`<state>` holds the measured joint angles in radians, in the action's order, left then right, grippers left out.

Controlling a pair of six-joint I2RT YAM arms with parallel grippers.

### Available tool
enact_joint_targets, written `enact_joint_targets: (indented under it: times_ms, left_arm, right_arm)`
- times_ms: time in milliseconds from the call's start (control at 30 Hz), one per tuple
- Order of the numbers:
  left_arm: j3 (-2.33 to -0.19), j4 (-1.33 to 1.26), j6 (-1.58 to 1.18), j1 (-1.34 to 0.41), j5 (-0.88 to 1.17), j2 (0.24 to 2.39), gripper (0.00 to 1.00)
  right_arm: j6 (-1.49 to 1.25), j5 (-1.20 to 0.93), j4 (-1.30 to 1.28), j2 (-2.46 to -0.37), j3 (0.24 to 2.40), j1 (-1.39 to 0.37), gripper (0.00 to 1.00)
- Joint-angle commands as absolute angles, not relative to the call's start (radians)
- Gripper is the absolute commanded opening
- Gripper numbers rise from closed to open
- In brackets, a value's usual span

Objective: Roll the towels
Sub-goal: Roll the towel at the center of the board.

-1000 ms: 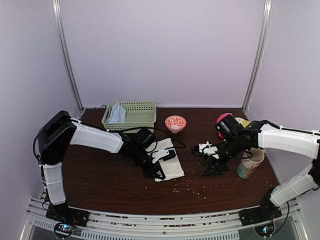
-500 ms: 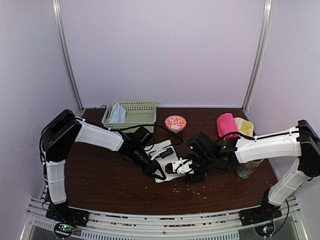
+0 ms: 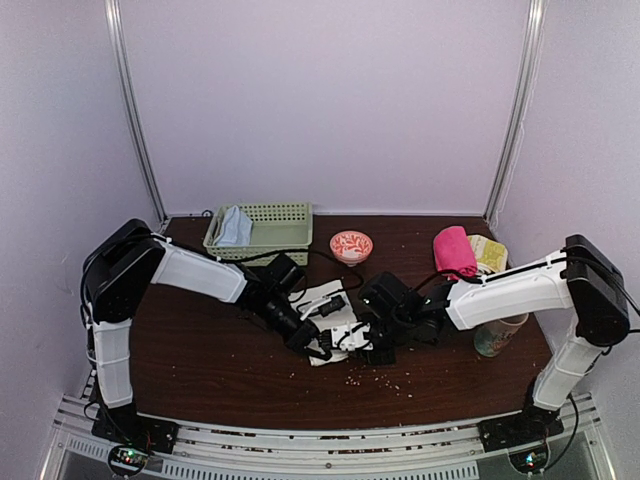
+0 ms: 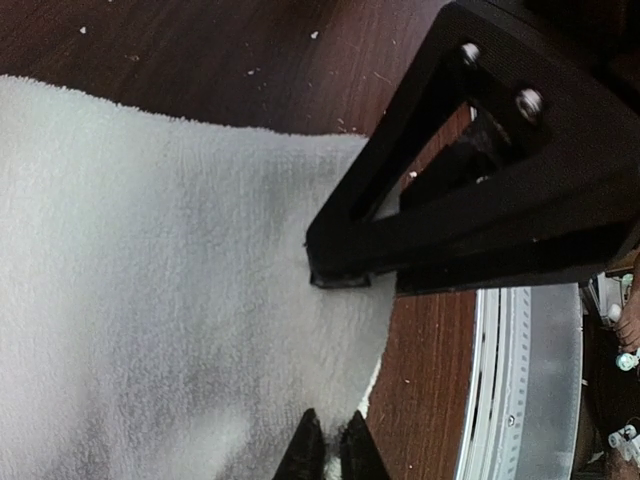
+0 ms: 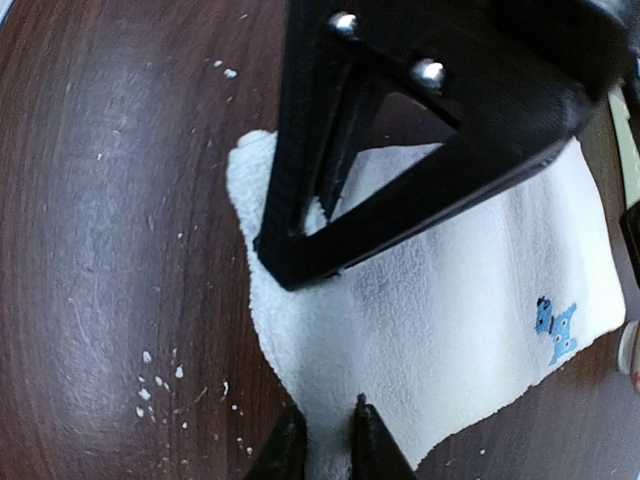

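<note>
Overhead, lilac walls (image 3: 320, 100) ring a dark table (image 3: 200, 370), blue towel (image 3: 234, 228) in the basket (image 3: 285, 213) upper left, white towel (image 3: 320, 293) at centre; only the right wrist view shows its blue motif (image 5: 555, 332), the right gripper (image 5: 325, 440) narrowly parted over its edge, grip unclear, left gripper (image 4: 330, 450) pressed together.

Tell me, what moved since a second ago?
The right gripper swung left from beside the mug to the off-white towel and pinched its edge. The left gripper stayed shut at the towel; basket, bowl and mug stayed put.
</note>
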<state>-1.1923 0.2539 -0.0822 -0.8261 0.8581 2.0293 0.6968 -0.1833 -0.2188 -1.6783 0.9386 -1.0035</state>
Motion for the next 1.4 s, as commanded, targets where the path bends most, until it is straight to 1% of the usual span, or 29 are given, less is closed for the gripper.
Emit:
enact_joint_targets:
  times_ms: [0,67,133,167,267,333,367,500,567,733,833,900,1033,1167,1367]
  left_arm:
    - [-1.182,0.225,-0.085,-0.815,0.869,2.037,0.11]
    - [-1.149,0.201,-0.103,-0.815,0.812,1.999,0.26]
    - [-1.044,0.064,-0.179,-0.815,0.730,1.904,0.39]
    - [-0.964,-0.044,-0.233,-0.815,0.699,1.821,0.44]
    - [-0.689,-0.484,-0.412,-0.819,0.628,1.660,0.53]
    - [-0.573,-0.642,-0.433,-0.842,0.551,1.610,0.56]
    - [-0.552,-0.664,-0.415,-0.864,0.522,1.603,0.56]
    - [-0.578,-0.624,-0.298,-0.957,0.378,1.617,0.56]
    - [-0.596,-0.622,-0.258,-0.984,0.340,1.639,0.55]
    - [-0.649,-0.617,-0.191,-0.991,0.343,1.705,0.55]
    - [-0.726,-0.535,-0.150,-0.991,0.363,1.766,0.54]
    - [-0.762,-0.487,-0.139,-0.991,0.358,1.795,0.51]
    - [-0.802,-0.420,-0.127,-0.991,0.333,1.834,0.39]
    - [-0.816,-0.374,-0.126,-0.991,0.316,1.854,0.22]
    - [-0.807,-0.307,-0.140,-0.991,0.337,1.853,0.00]
  right_arm:
    - [0.690,-0.186,-0.222,-1.690,0.972,-1.004,0.11]
    - [0.688,-0.243,-0.286,-1.704,1.006,-0.994,0.06]
    - [0.675,-0.346,-0.363,-1.725,1.046,-0.974,0.03]
    - [0.672,-0.388,-0.398,-1.738,1.067,-0.961,0.02]
    - [0.658,-0.498,-0.522,-1.791,1.138,-0.926,0.00]
    - [0.646,-0.567,-0.589,-1.835,1.189,-0.902,0.00]
    - [0.642,-0.600,-0.624,-1.859,1.216,-0.889,0.00]
    - [0.638,-0.693,-0.763,-1.967,1.328,-0.842,0.00]
    - [0.639,-0.737,-0.821,-2.013,1.375,-0.815,0.00]
    - [0.651,-0.844,-0.938,-2.110,1.482,-0.753,0.00]
    - [0.654,-0.890,-0.991,-2.158,1.540,-0.725,0.00]
    - [0.662,-0.911,-1.019,-2.180,1.571,-0.715,0.00]
    - [0.680,-0.929,-1.065,-2.214,1.611,-0.709,0.00]
    - [0.709,-0.943,-1.122,-2.247,1.640,-0.708,0.00]
    - [0.738,-0.998,-1.257,-2.299,1.689,-0.709,0.00]
